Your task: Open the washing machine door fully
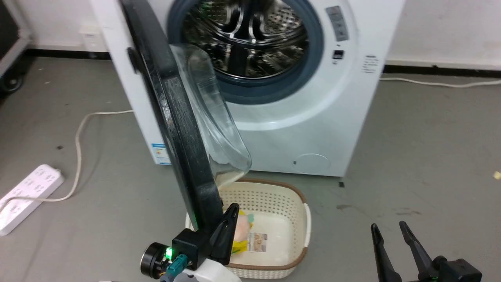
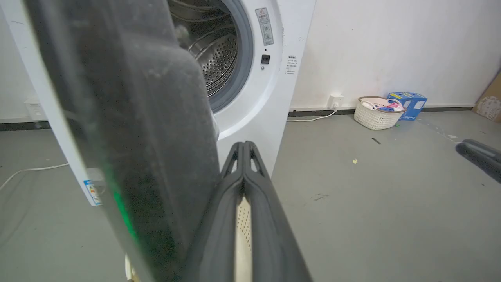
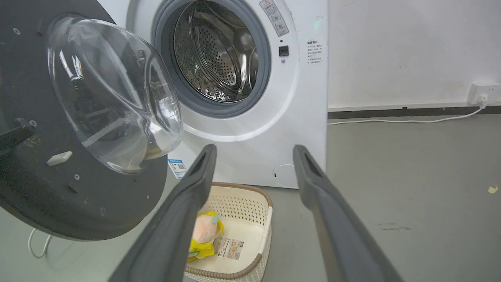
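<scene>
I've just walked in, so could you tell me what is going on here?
The robot is opening the washing machine door, which stands swung well clear of the drum. The left pincer, shut, lies against the door's lower inner edge, apparently pushing it outward. The right pincer hangs open and idle to the side. A basket sits below the door.

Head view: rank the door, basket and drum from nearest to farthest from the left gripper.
1. Door: its lower edge sits right beside the left gripper, on the gripper's left.
2. Basket: on the floor, just beyond the gripper and to its right.
3. Drum: farthest, inside the machine at the top.
</scene>
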### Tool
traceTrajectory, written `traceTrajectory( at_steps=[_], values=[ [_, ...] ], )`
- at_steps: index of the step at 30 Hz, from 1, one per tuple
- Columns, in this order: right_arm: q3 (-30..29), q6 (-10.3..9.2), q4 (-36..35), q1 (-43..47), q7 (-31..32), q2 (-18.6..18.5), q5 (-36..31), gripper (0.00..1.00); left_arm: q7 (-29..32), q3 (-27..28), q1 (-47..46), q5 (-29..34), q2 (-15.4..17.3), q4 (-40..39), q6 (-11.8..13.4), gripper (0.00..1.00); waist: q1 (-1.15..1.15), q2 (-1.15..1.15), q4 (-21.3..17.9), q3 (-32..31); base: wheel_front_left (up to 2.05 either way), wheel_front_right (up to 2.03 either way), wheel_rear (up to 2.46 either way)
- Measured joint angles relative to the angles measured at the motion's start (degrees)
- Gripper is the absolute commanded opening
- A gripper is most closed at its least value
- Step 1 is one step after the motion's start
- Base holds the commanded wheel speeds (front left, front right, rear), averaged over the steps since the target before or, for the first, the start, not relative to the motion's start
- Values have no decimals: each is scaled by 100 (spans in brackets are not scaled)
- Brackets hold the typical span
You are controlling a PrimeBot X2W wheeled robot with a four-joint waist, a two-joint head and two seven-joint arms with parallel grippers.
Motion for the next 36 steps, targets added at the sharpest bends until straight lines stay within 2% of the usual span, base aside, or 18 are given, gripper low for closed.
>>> traceTrajectory(
  at_steps=[7, 11, 12, 17, 24, 25, 30, 36],
  values=[
    [86, 0, 29, 3, 0, 1, 2, 100, -51, 171, 16, -146, 57, 141, 58, 0, 0, 0, 607, -97, 0, 0, 0],
    [216, 0, 52, 3, 0, 3, 1, 100, -52, 361, 7, -241, 210, 158, 101, 0, 0, 0, 1021, -131, 0, 0, 0],
    [280, 0, 58, 2, 1, 4, 1, 100, -52, 487, -34, -297, 288, 172, 120, 0, -1, 0, 1223, -123, 0, 0, 0],
    [360, 0, 36, -10, 36, 8, -55, 100, -92, 770, -299, -411, 488, 254, 147, 0, -1, 0, 1538, 17, 0, 0, 0],
    [459, 0, -138, -310, 238, -18, -216, 100, -114, 1296, -996, -603, 923, 653, 147, 0, 0, 0, 1755, 629, 0, 0, 0],
    [430, 0, -254, -365, 321, -75, -258, 100, -123, 1532, -1291, -745, 1065, 891, 153, 0, 1, 0, 1800, 908, 0, 0, 0],
    [372, 0, -391, -469, 445, -231, -282, 100, -241, 2083, -1724, -1047, 1311, 1369, 281, 0, 1, 0, 1826, 1334, 0, 0, 0],
    [304, 0, -511, -500, 515, -325, -282, 100, -421, 2562, -2170, -1360, 1660, 1962, 244, 0, 1, 0, 1776, 1660, 0, 0, 0]
  ],
)
